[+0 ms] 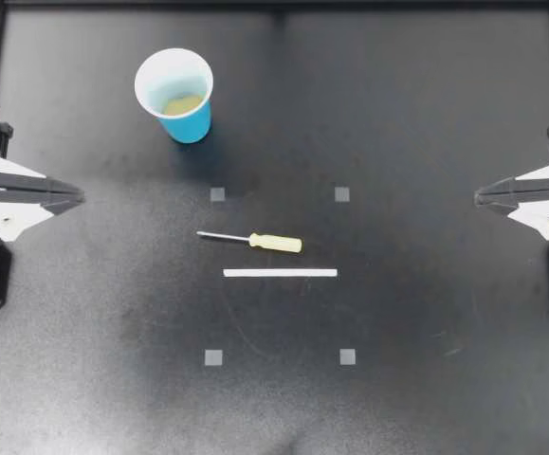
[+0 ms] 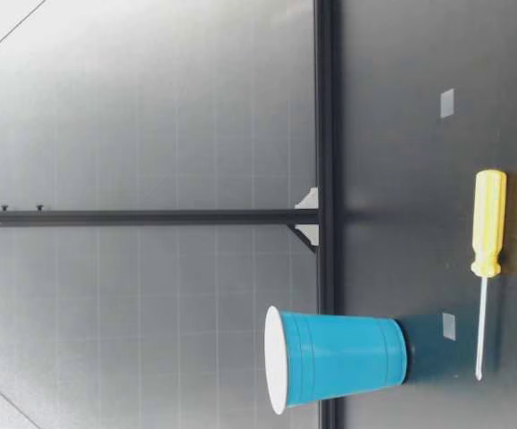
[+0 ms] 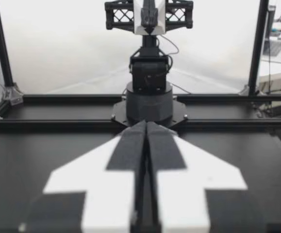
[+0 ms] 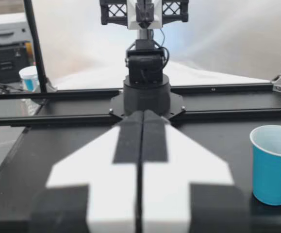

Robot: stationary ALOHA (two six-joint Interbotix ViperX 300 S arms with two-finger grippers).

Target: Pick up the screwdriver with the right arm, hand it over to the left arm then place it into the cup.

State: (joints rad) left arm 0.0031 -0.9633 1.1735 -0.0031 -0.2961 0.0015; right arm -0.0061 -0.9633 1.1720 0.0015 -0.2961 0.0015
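At mid-table, among four grey squares (image 1: 217, 194), the screwdriver (image 1: 251, 239) lies flat, just beside a white strip (image 1: 280, 273) and parallel to it. Its yellow handle points toward your right arm, its thin bare shaft toward your left. Looks like step one, the pick, is not yet begun. Right gripper (image 1: 480, 196) and left gripper (image 1: 77, 198) both sit at the table's edges, fingers pressed together, holding nothing. Next you spread the right fingers, reach in and come down across the handle. It's slim and low, so expect a pinch close to the table. Cup (image 1: 191, 125) stands upright, well apart from the screwdriver, on your left arm's side.
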